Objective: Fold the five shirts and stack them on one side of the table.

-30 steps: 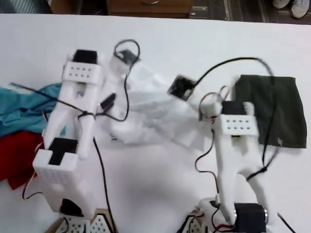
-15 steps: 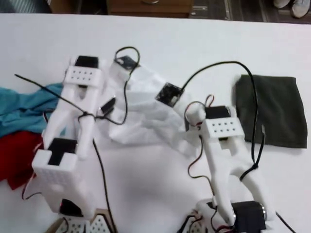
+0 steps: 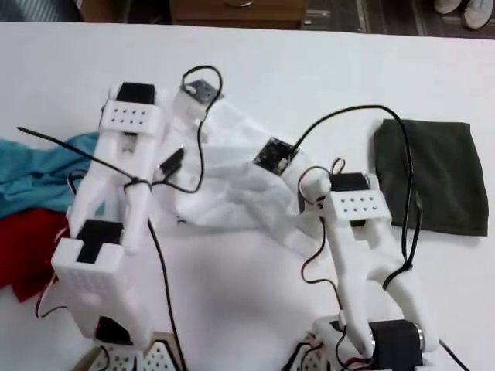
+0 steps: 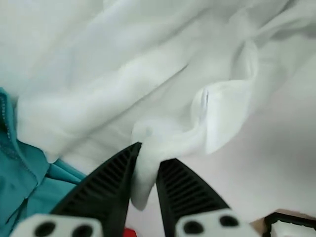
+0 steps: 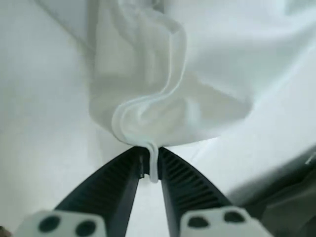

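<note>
White shirt (image 3: 232, 182) is pinched at one edge by left gripper (image 4: 147, 160), at another by right gripper (image 5: 152, 160); folded dark shirt (image 3: 433, 174) is noted near it.

Lighting is bright and even, coming from above. The counter (image 3: 325, 54) reads almost pure white in the high view, so the white shirt (image 3: 232, 182) separates from it by pale grey fold shadows. Shadows beside the left arm (image 3: 116, 178) and the right arm (image 3: 363, 232) are soft and faint. In the wrist views, the left end effector (image 4: 147, 160) and the right end effector (image 5: 150, 160) appear as high-contrast black shapes.
</note>
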